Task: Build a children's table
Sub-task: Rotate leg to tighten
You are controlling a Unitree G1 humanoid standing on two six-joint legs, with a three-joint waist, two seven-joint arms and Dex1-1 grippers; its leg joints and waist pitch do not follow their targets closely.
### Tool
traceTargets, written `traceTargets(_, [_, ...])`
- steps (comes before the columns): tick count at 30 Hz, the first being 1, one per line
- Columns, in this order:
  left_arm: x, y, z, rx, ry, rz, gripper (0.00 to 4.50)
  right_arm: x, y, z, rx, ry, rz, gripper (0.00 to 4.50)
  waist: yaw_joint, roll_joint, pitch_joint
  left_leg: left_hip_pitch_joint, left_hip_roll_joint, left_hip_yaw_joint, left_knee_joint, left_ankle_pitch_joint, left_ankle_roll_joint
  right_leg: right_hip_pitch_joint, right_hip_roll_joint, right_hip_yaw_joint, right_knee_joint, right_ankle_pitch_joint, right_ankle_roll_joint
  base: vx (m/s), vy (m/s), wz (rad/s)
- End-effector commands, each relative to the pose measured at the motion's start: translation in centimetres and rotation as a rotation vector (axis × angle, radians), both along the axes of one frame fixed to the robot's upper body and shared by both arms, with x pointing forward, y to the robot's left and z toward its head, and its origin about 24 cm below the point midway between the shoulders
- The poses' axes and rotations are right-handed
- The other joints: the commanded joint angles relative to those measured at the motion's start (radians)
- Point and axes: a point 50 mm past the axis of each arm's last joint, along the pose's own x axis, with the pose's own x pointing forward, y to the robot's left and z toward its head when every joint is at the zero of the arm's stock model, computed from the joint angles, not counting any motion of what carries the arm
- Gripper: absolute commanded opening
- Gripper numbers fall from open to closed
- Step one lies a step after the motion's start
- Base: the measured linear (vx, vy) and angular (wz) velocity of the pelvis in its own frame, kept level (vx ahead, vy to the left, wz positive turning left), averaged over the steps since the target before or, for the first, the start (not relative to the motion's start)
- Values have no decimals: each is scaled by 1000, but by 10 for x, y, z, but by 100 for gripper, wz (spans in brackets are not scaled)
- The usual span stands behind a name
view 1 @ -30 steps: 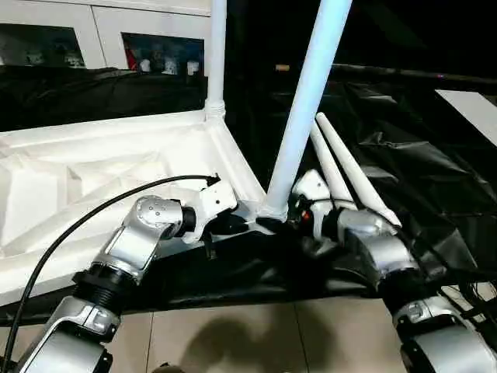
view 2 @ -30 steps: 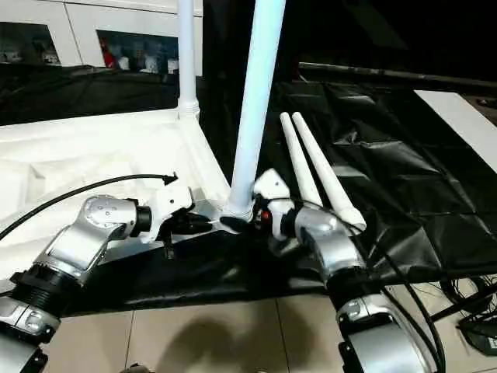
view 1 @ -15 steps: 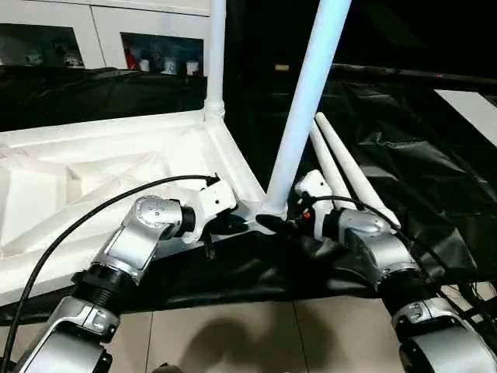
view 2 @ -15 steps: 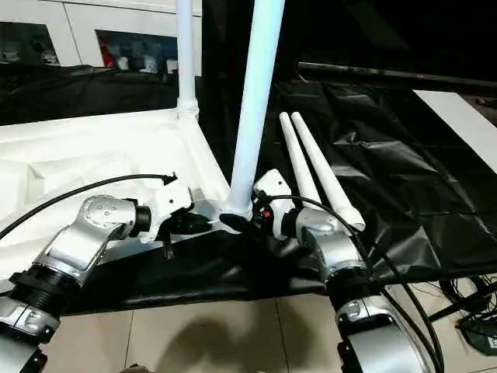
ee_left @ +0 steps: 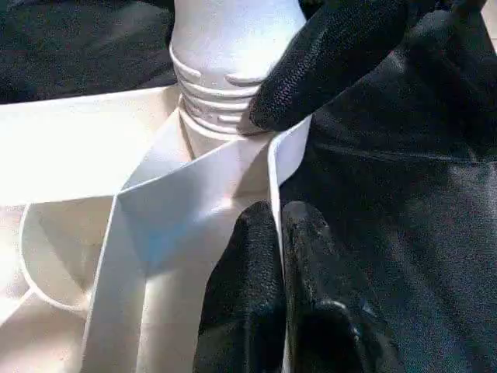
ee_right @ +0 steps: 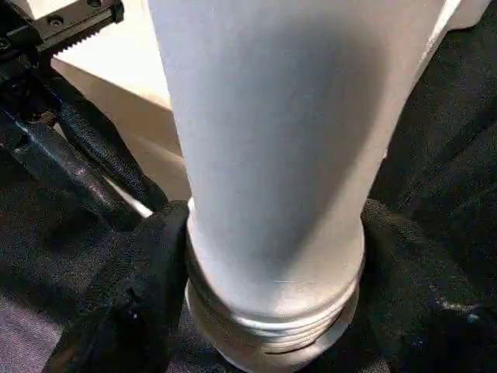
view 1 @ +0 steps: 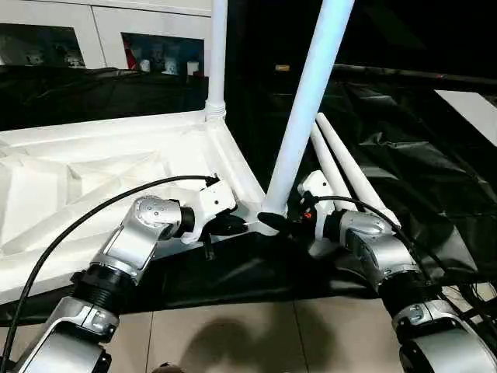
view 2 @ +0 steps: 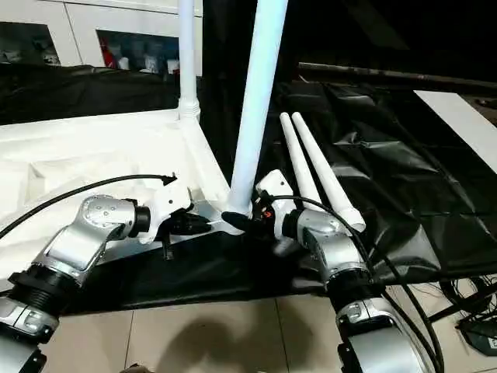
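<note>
1. In your left eye view, the white table top point(view 1: 93, 175) lies ribbed side up on the black-draped work table point(view 1: 404, 155). One leg point(view 1: 216, 54) stands upright in the far corner socket. A second leg point(view 1: 309, 101) leans in the near corner socket, and two loose legs point(view 1: 342, 167) lie side by side just beyond the right gripper point(view 1: 281, 224).
2. Your right eye view shows the left gripper point(view 2: 203, 226) at the top's near edge, beside that socket.
3. Your left wrist view shows the left gripper's two fingers point(ee_left: 256, 287) pinched shut on the top's thin rim point(ee_left: 273, 167).
4. Your right wrist view shows the right gripper's fingers point(ee_right: 151, 287) closed on either side of the leaning leg's ribbed base point(ee_right: 272, 311).
</note>
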Motion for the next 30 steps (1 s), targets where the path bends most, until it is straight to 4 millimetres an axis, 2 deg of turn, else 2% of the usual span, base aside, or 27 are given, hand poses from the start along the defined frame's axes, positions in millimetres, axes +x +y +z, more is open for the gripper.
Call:
traceTargets(1, [-7,-7,-6,-21,30,-57,0,-1,-3,0,23,6,-9,277,3,3,-62,4,12,4,-47,-85,53,55,-70,51,-69,9,-208,0,0,0])
traceTargets(5, [-5,-7,-7,-22,30,-30,0,0,-2,-4,41,18,-66,276,2,4,-61,5,13,4,-48,-86,51,54,-70,51,-69,9,-210,0,0,0])
traceTargets(8, [4,-13,-10,-13,15,82,0,6,-4,-11,79,39,-272,276,-1,5,-57,7,13,4,-51,-114,37,50,-72,51,-75,-40,-205,0,0,0])
traceTargets(9, [11,-17,-12,-4,2,152,0,9,-4,-15,91,55,-388,276,-2,7,-55,11,13,3,-53,-154,12,46,-74,51,-83,-120,-192,0,0,0])
traceTargets(10, [11,-17,-12,-4,2,152,0,9,-4,-15,91,55,-388,275,-2,8,-53,13,14,2,-55,-176,-1,44,-75,51,-87,-167,-182,0,0,0])
traceTargets(12, [20,-29,-15,6,-12,266,0,13,-2,-22,90,79,-568,275,-4,6,-53,13,14,1,-55,-185,-11,42,-75,51,-89,-187,-173,0,0,0])
traceTargets(13, [23,-35,-16,8,-17,311,0,15,0,-24,91,88,-648,275,-5,9,-54,15,13,1,-55,-192,-19,40,-74,52,-90,-195,-164,0,0,0])
traceTargets(14, [25,-39,-17,8,-18,335,0,16,0,-25,92,94,-694,275,-5,8,-54,14,12,0,-55,-194,-24,40,-74,52,-90,-200,-156,0,0,0])
traceTargets(17, [28,-61,-17,7,-34,356,0,20,17,-21,96,88,-772,275,-1,10,-57,12,8,0,-52,-191,-15,42,-72,53,-90,-166,-143,0,0,0])
traceTargets(18, [28,-61,-17,7,-35,357,0,20,18,-20,94,85,-771,275,0,10,-58,10,7,0,-52,-181,-9,42,-72,53,-89,-152,-142,0,0,0])
traceTargets(19, [28,-71,-16,12,-51,349,0,22,32,-15,61,42,-741,275,-3,13,-61,8,7,0,-52,-168,-5,42,-71,53,-86,-124,-146,0,0,0])
traceTargets(21, [28,-75,-16,13,-57,338,0,22,42,-11,54,12,-686,275,-2,12,-60,6,7,-1,-51,-158,0,46,-70,51,-84,-89,-150,0,0,0])
traceTargets(22, [28,-75,-16,14,-58,340,0,22,44,-11,56,5,-669,310,0,12,-62,6,7,0,-50,-149,6,48,-70,51,-81,-64,-153,0,0,0])
traceTargets(23, [28,-74,-16,14,-65,329,0,22,46,-10,68,-3,-651,310,0,11,-62,5,7,0,-50,-146,10,48,-69,51,-80,-53,-154,0,0,0])
traceTargets(25, [28,-69,-17,16,-64,319,0,21,46,-7,98,-17,-614,345,1,8,-60,5,7,0,-50,-151,23,50,-71,50,-81,-54,-159,0,0,0])
traceTargets(26, [27,-66,-16,7,-62,309,0,22,43,-7,88,-36,-602,347,1,4,-60,3,7,0,-51,-153,26,50,-71,50,-82,-61,-158,0,0,0])
traceTargets(27, [27,-60,-15,-3,-57,299,0,23,37,-6,78,-49,-600,353,1,5,-59,3,7,0,-51,-157,29,50,-73,50,-84,-77,-159,0,0,0])
traceTargets(28, [27,-57,-15,-5,-57,292,0,23,33,-5,76,-52,-602,377,0,3,-59,1,7,0,-51,-158,29,51,-73,49,-84,-88,-156,0,0,0])
traceTargets(29, [26,-53,-15,-7,-56,278,0,24,27,-4,83,-52,-592,377,-3,-2,-58,0,6,0,-51,-154,30,52,-72,49,-85,-102,-152,0,0,0])
traceTargets(30, [26,-51,-15,-7,-55,274,0,24,26,-3,85,-52,-588,377,-3,1,-58,0,7,0,-50,-159,32,51,-74,50,-86,-116,-151,0,0,0])
